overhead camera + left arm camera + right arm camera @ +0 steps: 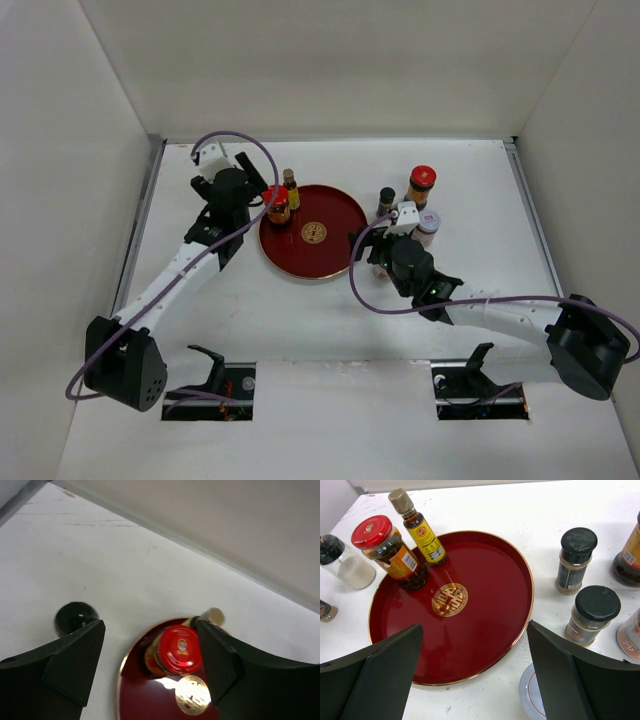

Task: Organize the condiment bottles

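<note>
Nearest the near edge of the bench [300, 330], the right pincer [474, 627] hangs well above the bench by the right rim of the round red tray [485, 575]. Its jaws are spread wide and hold nothing.

Toward the right edge, off the tray, stand two small black-capped bottles [575, 557], one behind the other. A white-lidded jar [428, 225] stands beside them, and a red-capped amber jar [421, 185] stands farther back.

On the far-left part of the tray stands the other red-capped jar [395, 560], with the slim brown yellow-labelled bottle [422, 532] just beyond it. The left pincer [149, 624] is high up to the left of this jar with its jaws apart. The cap lies well below and beyond them, so the jar is not gripped.

Left of the tray, on the bare bench, is a clear black-capped jar [342, 562] of pale powder.

These all look like rigid glass or hard plastic, smooth-sided and easy to knock over. The full amber jars probably carry some weight and would break if dropped. I would grip each across the body just under the cap, where the shoulder stops slipping. The slim bottle looks tippy, so a grip low on its labelled body seems safer than one on the neck.
</note>
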Robot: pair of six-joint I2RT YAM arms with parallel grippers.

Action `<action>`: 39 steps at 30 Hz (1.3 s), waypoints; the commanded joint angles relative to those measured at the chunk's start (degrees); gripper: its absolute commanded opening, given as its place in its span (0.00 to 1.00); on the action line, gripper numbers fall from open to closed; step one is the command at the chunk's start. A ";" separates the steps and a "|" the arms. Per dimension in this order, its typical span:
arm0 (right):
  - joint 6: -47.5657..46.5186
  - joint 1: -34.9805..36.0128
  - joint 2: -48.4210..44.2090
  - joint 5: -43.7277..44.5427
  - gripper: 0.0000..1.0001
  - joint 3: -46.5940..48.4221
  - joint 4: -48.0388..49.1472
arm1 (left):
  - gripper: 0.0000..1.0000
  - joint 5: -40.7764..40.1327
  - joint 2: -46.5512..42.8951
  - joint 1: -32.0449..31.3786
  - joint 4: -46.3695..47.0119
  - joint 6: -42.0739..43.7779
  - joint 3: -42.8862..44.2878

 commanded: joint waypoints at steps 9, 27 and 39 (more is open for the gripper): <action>-0.62 0.12 -0.05 -0.33 0.92 1.55 3.28 | 0.76 3.94 9.80 11.29 -7.19 -2.85 3.09; -0.80 0.30 1.00 -0.42 0.92 1.99 3.02 | 0.68 5.08 19.92 14.46 -7.19 -3.55 6.17; -0.89 0.30 0.83 -0.33 0.92 1.99 3.02 | 0.36 5.78 16.33 14.72 -6.57 -4.25 6.34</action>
